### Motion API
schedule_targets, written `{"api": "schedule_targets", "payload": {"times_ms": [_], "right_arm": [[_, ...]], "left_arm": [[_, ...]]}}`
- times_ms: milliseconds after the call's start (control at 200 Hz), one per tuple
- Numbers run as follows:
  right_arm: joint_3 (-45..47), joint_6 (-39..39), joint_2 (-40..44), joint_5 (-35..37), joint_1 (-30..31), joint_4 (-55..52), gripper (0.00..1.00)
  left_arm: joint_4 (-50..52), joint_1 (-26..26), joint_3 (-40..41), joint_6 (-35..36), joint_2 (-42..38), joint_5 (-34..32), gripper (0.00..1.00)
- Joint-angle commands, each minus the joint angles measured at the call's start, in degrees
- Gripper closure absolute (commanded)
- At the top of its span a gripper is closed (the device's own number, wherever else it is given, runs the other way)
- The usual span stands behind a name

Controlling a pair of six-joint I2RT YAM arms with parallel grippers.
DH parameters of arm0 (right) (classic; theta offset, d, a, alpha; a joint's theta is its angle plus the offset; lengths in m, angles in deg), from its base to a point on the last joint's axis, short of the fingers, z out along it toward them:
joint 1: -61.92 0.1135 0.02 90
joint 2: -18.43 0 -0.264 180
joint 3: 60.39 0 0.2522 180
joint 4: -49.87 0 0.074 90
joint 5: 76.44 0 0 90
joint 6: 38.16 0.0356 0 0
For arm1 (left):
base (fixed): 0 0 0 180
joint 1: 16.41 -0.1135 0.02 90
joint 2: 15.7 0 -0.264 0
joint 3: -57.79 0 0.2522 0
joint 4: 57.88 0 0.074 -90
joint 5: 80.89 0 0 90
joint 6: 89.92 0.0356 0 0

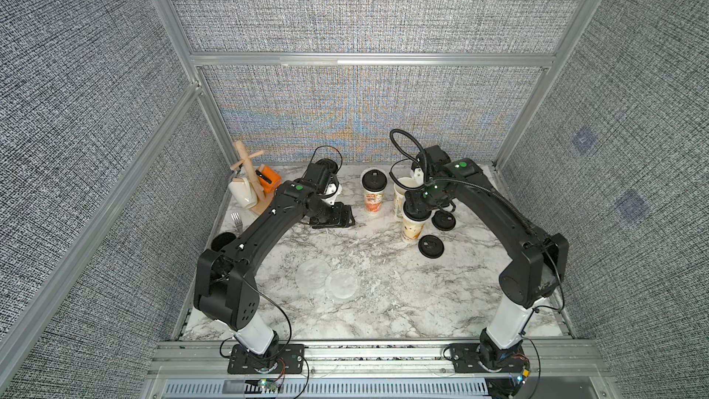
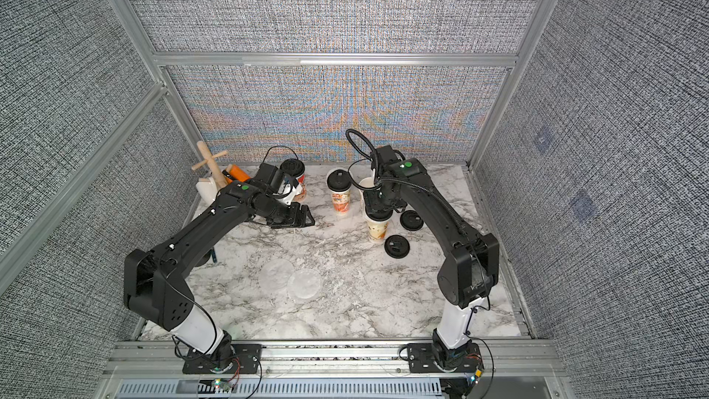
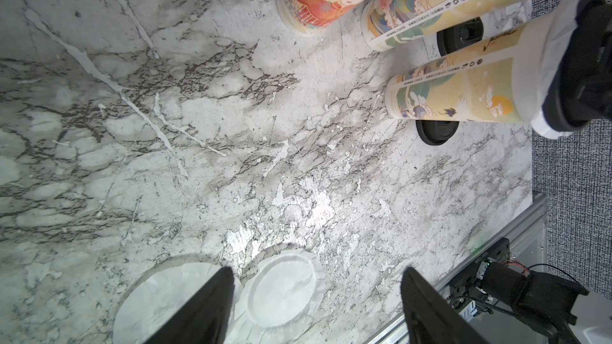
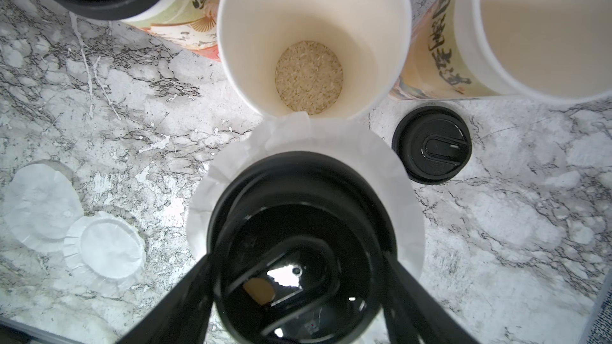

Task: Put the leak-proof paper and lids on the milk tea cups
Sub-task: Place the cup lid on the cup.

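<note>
My right gripper (image 4: 298, 259) hangs over a milk tea cup (image 1: 412, 230), its fingers lying against both sides of a black lid (image 4: 298, 193). The lid sits on that cup, and leak-proof paper (image 4: 400, 186) flares out beneath it. Behind stand an uncovered cup (image 4: 311, 28) with pale grains at its bottom, another uncovered cup (image 4: 546, 28) and a lidded cup (image 1: 374, 186). Two loose paper discs (image 1: 312, 276) (image 1: 341, 284) lie overlapping at mid-table. My left gripper (image 3: 318, 276) is open and empty, apart from the discs (image 3: 281, 289) and high over the table at the back left (image 1: 341, 216).
Two loose black lids (image 1: 443, 220) (image 1: 431, 246) lie right of the cups. A wooden mug tree (image 1: 251, 186) with white and orange mugs, a fork (image 1: 236, 220) and a black mug (image 1: 223, 241) stand along the left wall. Another lidded cup (image 2: 293, 170) stands behind the left arm.
</note>
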Motion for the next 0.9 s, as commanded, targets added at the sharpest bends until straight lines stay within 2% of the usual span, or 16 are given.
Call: {"api": "schedule_targets", "payload": {"times_ms": [0, 355, 896], "right_arm": [[-0.95, -0.23, -0.09, 0.93, 0.02, -0.25, 0.21], [-2.84, -0.13, -0.12, 1.47, -0.02, -1.27, 0.16], [-1.48, 0.29, -0.08, -0.15, 0.12, 0.21, 0.17]], "left_arm": [[0.50, -0.05, -0.47, 0.72, -0.16, -0.51, 0.19], [0.67, -0.11, -0.85, 0.79, 0.03, -0.33, 0.19], [0.87, -0.08, -1.17, 0.89, 0.07, -0.33, 0.19]]}}
